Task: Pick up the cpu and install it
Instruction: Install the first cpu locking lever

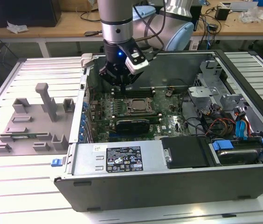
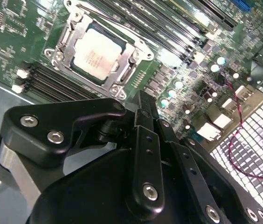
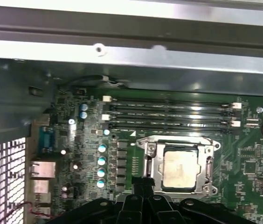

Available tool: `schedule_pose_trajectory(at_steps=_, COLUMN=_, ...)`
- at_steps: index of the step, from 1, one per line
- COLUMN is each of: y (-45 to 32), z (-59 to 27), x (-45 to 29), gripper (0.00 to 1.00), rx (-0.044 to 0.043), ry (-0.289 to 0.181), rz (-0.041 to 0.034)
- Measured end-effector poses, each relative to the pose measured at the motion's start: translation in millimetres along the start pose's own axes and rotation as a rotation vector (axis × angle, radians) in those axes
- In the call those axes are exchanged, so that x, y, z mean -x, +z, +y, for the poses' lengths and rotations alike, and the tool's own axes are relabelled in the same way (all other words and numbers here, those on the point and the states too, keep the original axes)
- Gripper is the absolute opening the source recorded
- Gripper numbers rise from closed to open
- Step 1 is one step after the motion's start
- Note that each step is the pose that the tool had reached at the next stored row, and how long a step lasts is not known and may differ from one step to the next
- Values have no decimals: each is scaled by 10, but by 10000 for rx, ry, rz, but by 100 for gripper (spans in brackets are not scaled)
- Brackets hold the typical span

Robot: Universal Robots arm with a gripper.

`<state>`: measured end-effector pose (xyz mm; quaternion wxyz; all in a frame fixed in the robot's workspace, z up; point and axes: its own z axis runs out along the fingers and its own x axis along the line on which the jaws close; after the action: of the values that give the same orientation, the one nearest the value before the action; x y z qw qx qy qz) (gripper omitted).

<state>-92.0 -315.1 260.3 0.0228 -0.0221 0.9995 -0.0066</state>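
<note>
One gripper (image 2: 143, 97) hangs over the motherboard (image 1: 168, 122), empty, jaws pressed together | cpu (image 2: 96, 52) lies flat inside the socket (image 2: 60, 45) on that motherboard, silver top up | gripper tips just beside the socket, apart from the cpu | memory slots (image 3: 169, 114) run alongside the socket.

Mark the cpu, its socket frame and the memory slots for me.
cpu (image 2: 96, 52), second wrist view, middle of its metal top.
socket frame (image 3: 146, 161), first wrist view, on a metal side bar beside the chip.
memory slots (image 3: 169, 112), first wrist view, middle of the black rows.
</note>
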Motion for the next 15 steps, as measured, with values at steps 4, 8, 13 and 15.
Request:
schedule_pose_trajectory(at_steps=4, y=-4, z=5, x=-100, gripper=11, rx=0, ry=0, rz=0)
schedule_pose_trajectory(at_steps=8, y=-8, z=7, x=-166, gripper=11, rx=139, ry=7, rz=-5)
schedule_pose_trajectory(at_steps=13, y=-8, z=9, x=-182, gripper=11, rx=361, ry=18, rz=-16)
schedule_pose_trajectory(at_steps=15, y=-8, z=8, x=-183, gripper=11, rx=371, ry=18, rz=-15)
